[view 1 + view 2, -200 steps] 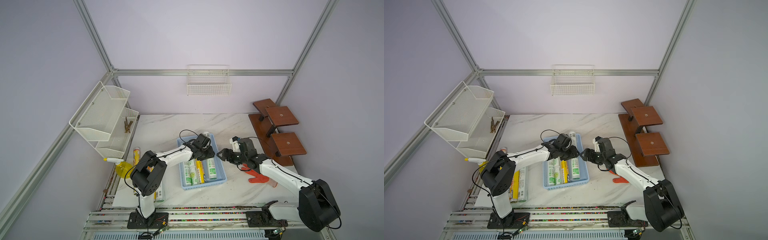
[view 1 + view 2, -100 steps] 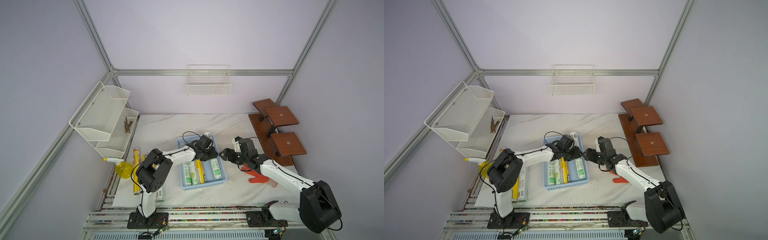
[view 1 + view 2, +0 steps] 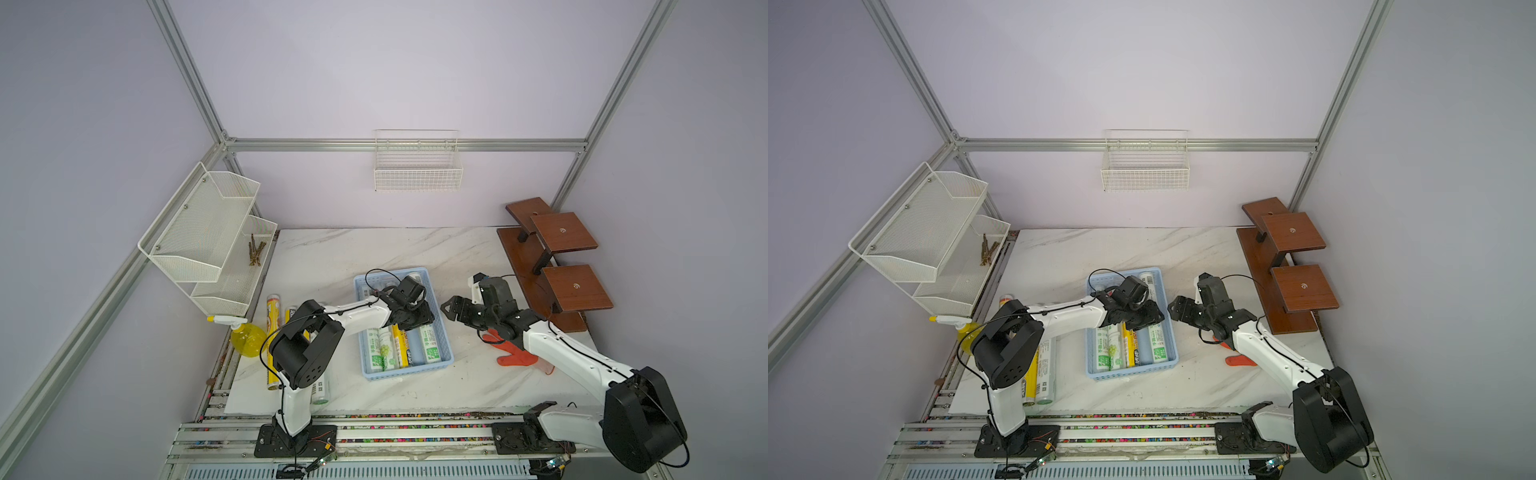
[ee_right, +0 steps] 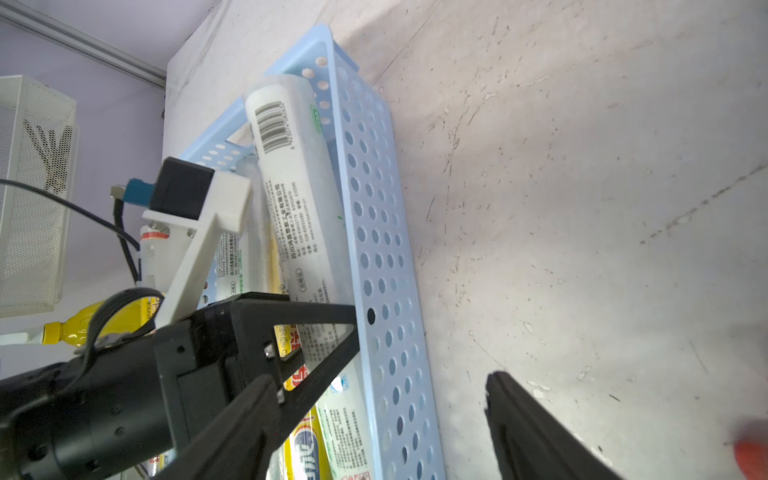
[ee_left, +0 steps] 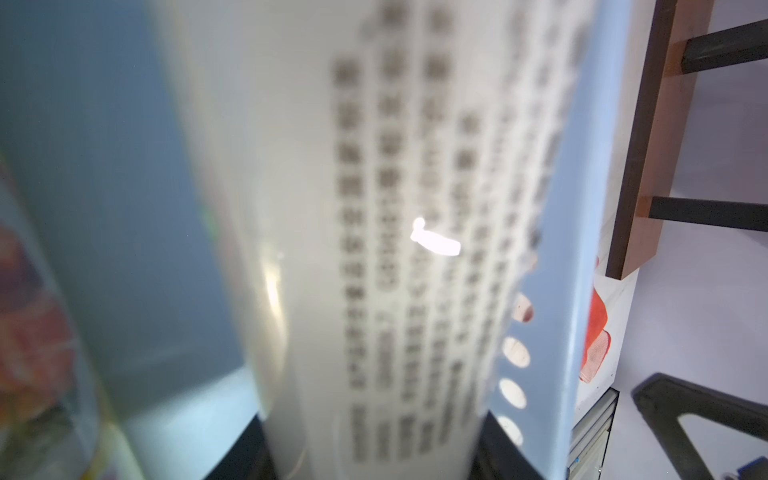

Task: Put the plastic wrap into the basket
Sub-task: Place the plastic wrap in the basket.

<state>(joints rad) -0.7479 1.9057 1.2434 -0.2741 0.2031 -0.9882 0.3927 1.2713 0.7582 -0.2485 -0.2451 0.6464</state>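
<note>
The basket (image 3: 409, 371) is light blue with round holes. The plastic wrap (image 3: 430, 348) is white with green print, or yellow. The surface (image 3: 374, 249) is grey-veined white marble, and the glove (image 3: 515, 358) is orange.

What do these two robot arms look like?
Both match. The left arm and right arm have smooth white link shells joined by bulky black rounded joint housings, on black base plates. Thin black cables loop along each. The left end effector and right end effector are black, with hollow triangular fingers; a white bracket carries a small black camera.
</note>
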